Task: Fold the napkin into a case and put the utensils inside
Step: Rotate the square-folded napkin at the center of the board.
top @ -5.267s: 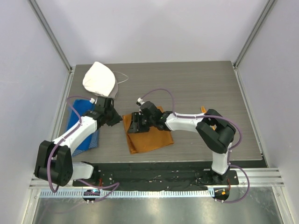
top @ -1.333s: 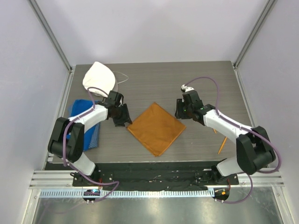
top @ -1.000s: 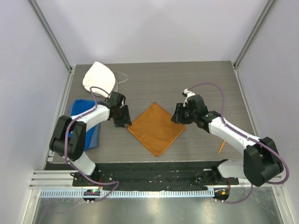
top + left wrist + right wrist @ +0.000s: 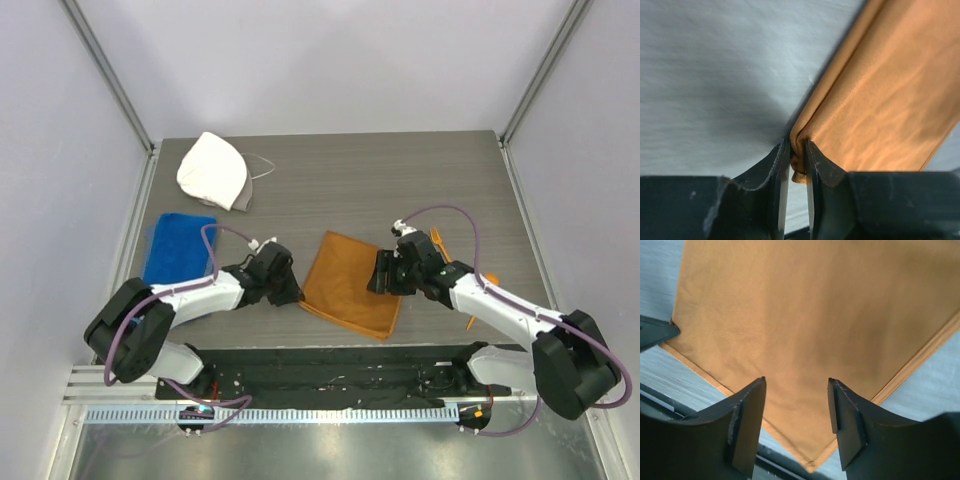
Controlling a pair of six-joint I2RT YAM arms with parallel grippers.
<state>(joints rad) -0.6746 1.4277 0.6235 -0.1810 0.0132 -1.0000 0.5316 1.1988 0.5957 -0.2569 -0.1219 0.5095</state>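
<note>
Napkin (image 4: 348,285) dragged toward 3 o'clock; left gripper (image 4: 794,167) pinches its 9 o'clock edge, right gripper (image 4: 796,390) now open, empty; folding just starting.

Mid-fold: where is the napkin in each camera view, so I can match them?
Top external: napkin lies at the picture's lower centre.
Left wrist: napkin fills the right half, its folded corner pinched in the jaws.
Right wrist: napkin fills most of the frame, flat beneath open jaws.
Shared landmark: left gripper on the napkin's left corner; probably the dark tip at the right wrist view's left edge.
</note>
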